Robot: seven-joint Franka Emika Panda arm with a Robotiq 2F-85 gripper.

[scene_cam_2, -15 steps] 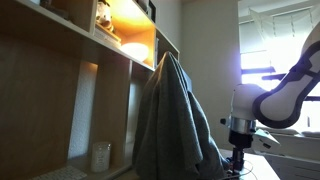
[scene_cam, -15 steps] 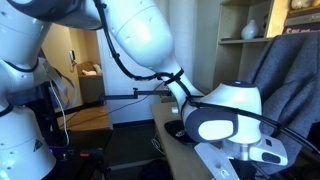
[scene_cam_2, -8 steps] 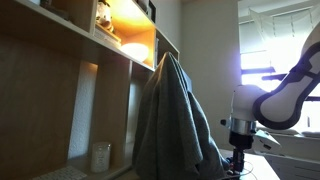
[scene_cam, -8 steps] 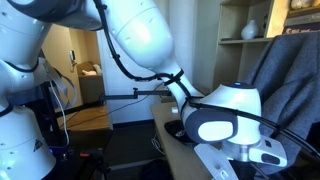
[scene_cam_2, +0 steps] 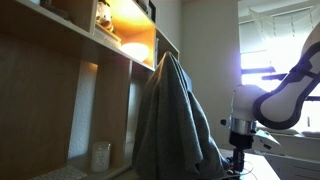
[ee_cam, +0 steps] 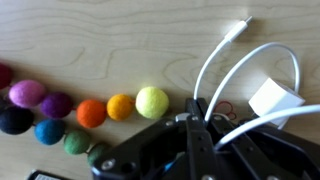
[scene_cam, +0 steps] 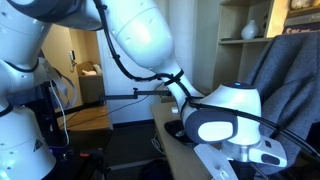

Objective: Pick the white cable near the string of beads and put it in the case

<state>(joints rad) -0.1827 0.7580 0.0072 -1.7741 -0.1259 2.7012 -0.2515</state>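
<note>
Gripper (ee_cam: 197,115) clamping white cable (ee_cam: 243,68), wooden tabletop (ee_cam: 100,40), lit shelves (scene_cam_2: 132,47)

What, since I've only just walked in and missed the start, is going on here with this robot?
The robot arm is reaching down over a wooden table. In the wrist view its gripper is shut, with the loops of the white cable running in at its fingertips, so it seems to have pinched the cable. The string of beads lies close beside it on the table. The case does not show clearly in any view, so nothing shows the cable inside it yet.
</note>
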